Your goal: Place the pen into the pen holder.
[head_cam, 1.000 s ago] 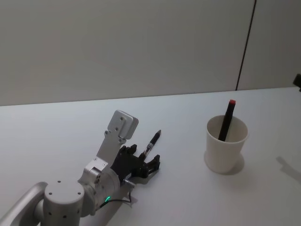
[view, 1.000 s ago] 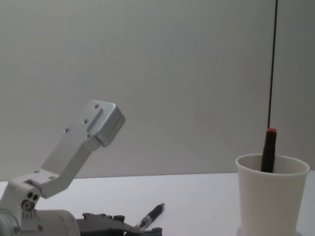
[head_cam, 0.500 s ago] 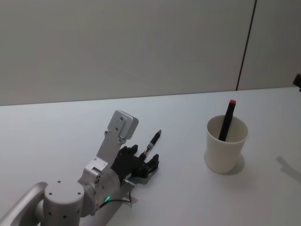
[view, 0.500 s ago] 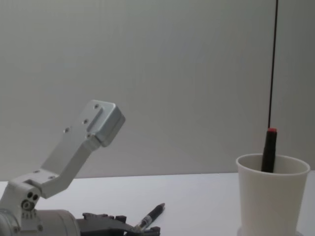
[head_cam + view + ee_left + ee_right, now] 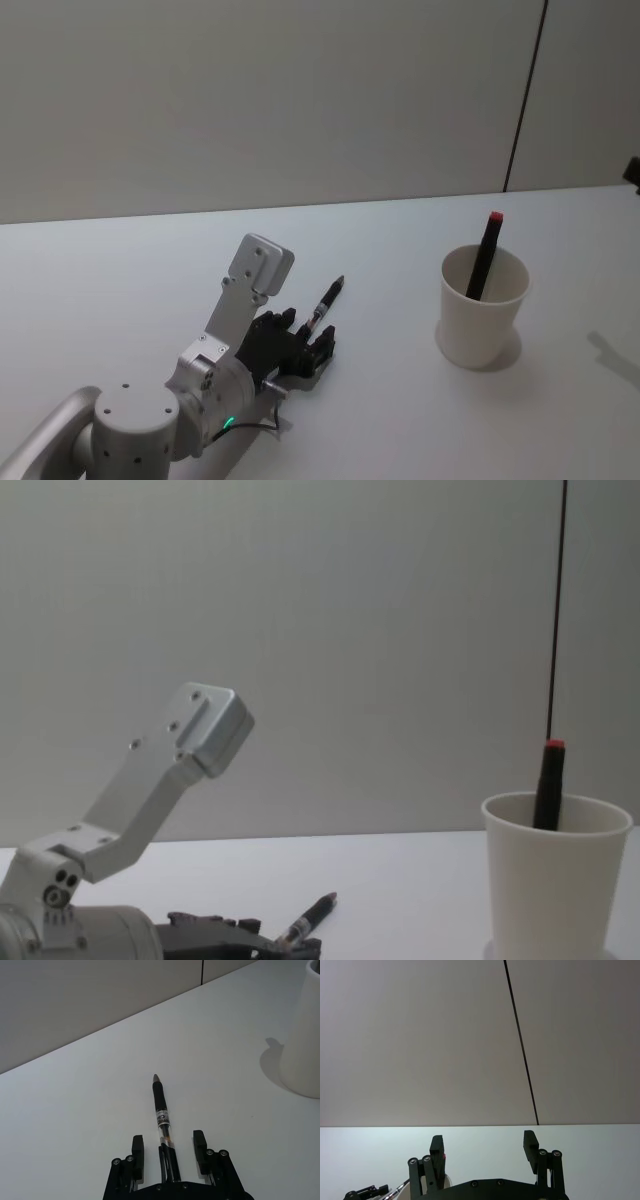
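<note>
Left gripper (image 5: 169, 1142) narrower astride pen (image 5: 161, 1107)

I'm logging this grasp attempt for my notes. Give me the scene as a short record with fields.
left gripper: low at the white table, jaws open
black clear-barrelled pen: flat on the table between those jaws, a gap each side
white paper cup: upright, off to the right, apart from the left gripper
black red-capped pen: standing in the cup
right gripper: jaws open, holding nothing
</note>
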Motion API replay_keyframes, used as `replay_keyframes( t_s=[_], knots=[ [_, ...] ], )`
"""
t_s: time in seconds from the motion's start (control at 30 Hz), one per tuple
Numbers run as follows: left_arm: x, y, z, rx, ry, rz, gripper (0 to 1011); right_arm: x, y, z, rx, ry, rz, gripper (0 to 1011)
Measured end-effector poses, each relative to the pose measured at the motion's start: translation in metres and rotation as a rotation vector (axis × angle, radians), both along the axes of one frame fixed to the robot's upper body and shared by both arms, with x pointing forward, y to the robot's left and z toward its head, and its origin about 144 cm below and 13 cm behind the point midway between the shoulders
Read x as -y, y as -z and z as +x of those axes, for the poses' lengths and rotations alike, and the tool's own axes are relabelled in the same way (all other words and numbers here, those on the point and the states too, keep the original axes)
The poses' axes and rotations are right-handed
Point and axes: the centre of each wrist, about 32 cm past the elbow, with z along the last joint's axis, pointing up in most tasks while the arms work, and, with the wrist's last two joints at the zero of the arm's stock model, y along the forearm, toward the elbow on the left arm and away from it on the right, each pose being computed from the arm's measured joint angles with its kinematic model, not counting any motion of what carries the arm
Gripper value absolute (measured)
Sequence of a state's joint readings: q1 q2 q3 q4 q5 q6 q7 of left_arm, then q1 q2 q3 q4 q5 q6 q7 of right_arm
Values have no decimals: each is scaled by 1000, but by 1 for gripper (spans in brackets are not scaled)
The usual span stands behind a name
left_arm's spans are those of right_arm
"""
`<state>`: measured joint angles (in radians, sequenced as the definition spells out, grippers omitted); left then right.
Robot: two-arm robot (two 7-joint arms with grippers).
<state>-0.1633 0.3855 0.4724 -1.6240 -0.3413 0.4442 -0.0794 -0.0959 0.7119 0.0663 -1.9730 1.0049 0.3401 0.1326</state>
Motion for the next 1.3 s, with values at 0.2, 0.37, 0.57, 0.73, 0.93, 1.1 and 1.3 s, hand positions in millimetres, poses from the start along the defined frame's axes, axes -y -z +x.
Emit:
replay_keyframes(
  t_s=[0.2,0.37,0.57,0.73,0.93,1.1,1.3],
  knots=[
    [0,0,0,0,0,0,563,0,0,0,0,0,0,1001],
    [0,0,0,0,0,0,534,0,0,0,0,0,0,1002],
    [0,0,0,0,0,0,490,0,0,0,0,0,0,1002],
    [0,0,0,0,0,0,455,0,0,0,0,0,0,1001],
    [0,0,0,0,0,0,414,0,0,0,0,0,0,1001],
    [0,0,0,0,0,0,384,0,0,0,0,0,0,1001],
    [0,0,0,0,0,0,345,0,0,0,0,0,0,1001]
  ],
)
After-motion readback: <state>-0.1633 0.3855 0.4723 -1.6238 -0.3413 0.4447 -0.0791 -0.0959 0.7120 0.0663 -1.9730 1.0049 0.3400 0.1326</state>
